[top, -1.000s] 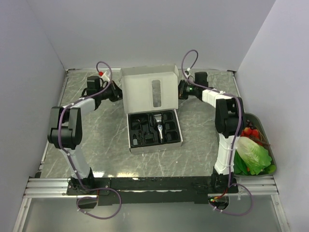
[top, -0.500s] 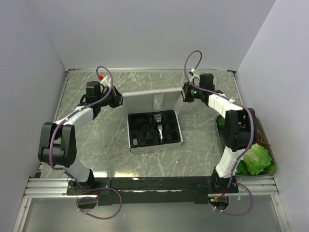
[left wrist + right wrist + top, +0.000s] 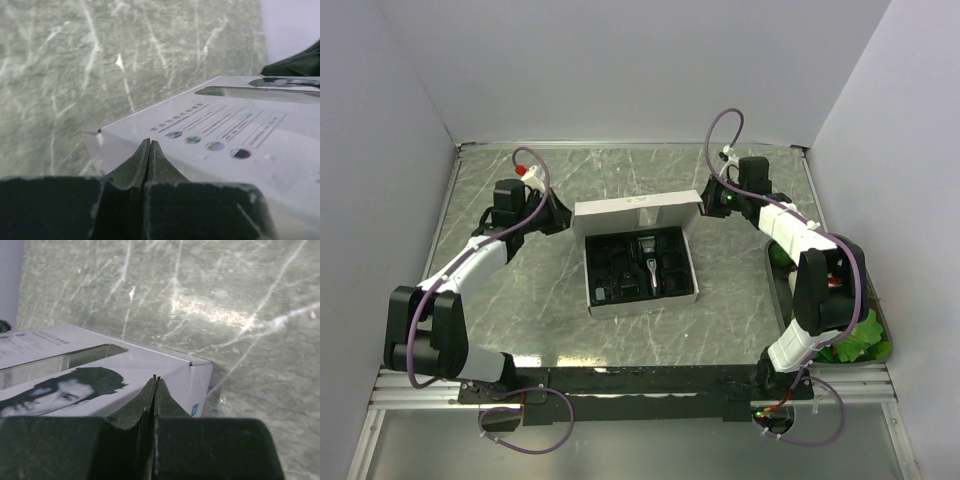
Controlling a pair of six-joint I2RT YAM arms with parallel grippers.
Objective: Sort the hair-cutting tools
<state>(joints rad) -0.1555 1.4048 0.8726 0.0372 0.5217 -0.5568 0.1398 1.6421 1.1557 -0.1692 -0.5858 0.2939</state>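
At the table's (image 3: 560, 310) middle, seen from above, sits a white box (image 3: 642, 301) with a black tray inside. The clipper (image 3: 648, 262) lies in the tray's centre slot, its silver blade end toward 12 o'clock. Small black attachments (image 3: 610, 264) fill the slots on either side of it. The lid (image 3: 638, 213) stands raised at 12 o'clock from the tray.

The left gripper (image 3: 558, 214) is at the lid's 9 o'clock end, with the clipper well apart from it at about 4 o'clock. In the left wrist view, the left gripper (image 3: 149, 143) has its jaws pressed together. Nothing shows between them, and the tips point at the lid (image 3: 225, 130) near its corner - whether they touch the card cannot be told.

The right gripper (image 3: 710, 203) is at the lid's 3 o'clock end, with the clipper between 7 and 8 o'clock from it. Up close, the right gripper (image 3: 156, 379) is also fully closed and holds nothing visible. Its tips sit just over the lid (image 3: 165, 365), beside the printed face (image 3: 75, 385). Neither pair of jaws is near the clipper or the attachments - all of them lie in the tray. A bin of greens (image 3: 860, 335) stands at the table's 4 o'clock edge.
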